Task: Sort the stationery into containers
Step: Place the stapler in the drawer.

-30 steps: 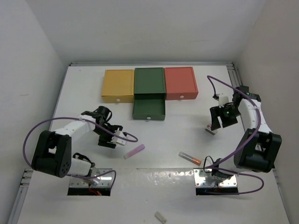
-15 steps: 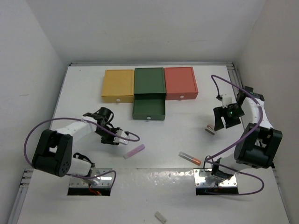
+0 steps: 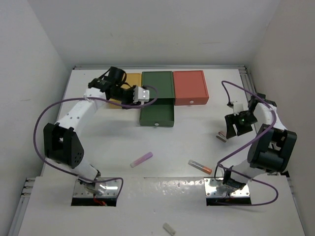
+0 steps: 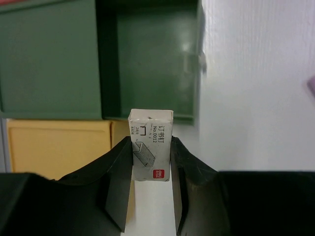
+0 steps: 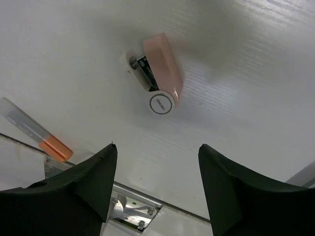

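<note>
My left gripper point(image 3: 141, 94) is shut on a small white staple box point(image 4: 151, 145) and holds it at the far left corner of the open dark green drawer point(image 4: 152, 59), by the mustard yellow box point(image 4: 54, 147). The drawer point(image 3: 156, 115) is pulled out of the green box point(image 3: 157, 84). The salmon red box point(image 3: 190, 87) is closed. My right gripper point(image 5: 157, 147) is open above a small pink-white stapler point(image 5: 160, 76), which also shows in the top view point(image 3: 222, 137). A lilac stick point(image 3: 141, 159) and a clear orange-tipped tube point(image 3: 200, 166) lie on the table.
A pale whitish stub point(image 3: 169, 228) lies on the near ledge. Metal base plates point(image 3: 96, 189) sit at the table's front edge. White walls enclose the table on three sides. The tube's orange tip point(image 5: 55, 149) lies by my right gripper's left finger.
My left arm has swung from the near left of the table up to the boxes, carrying the white staple box. My right gripper has shifted only slightly.
</note>
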Robot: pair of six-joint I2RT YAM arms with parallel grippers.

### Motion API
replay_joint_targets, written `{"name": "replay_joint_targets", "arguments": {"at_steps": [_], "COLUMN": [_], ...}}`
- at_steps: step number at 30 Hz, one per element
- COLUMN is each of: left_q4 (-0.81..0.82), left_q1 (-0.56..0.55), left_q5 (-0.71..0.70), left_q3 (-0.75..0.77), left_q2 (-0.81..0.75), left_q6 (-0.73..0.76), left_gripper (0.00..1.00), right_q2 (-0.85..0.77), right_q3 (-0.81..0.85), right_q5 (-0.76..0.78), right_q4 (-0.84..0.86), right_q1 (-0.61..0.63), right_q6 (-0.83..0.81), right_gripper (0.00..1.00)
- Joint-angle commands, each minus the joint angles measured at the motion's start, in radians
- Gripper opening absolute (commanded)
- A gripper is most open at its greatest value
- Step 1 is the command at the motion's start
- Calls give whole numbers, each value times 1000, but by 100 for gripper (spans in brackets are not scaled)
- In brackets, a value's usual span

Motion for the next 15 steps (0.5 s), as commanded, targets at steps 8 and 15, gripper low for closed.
{"name": "replay_joint_targets", "arguments": {"at_steps": [8, 15], "left_q4": [148, 172], "left_q1": [-110, -155], "left_q5": [16, -23], "left_q3": [184, 281], "left_q2": [278, 431], "left_q6": [-273, -311], "left_gripper": [8, 9], "right_q2": [71, 108], "right_q3": [9, 2], "right_q5": [-44, -72], "right_q4": [42, 28], "right_q1": [-20, -32], "right_q6": [-53, -90], "right_gripper": [66, 66]}}
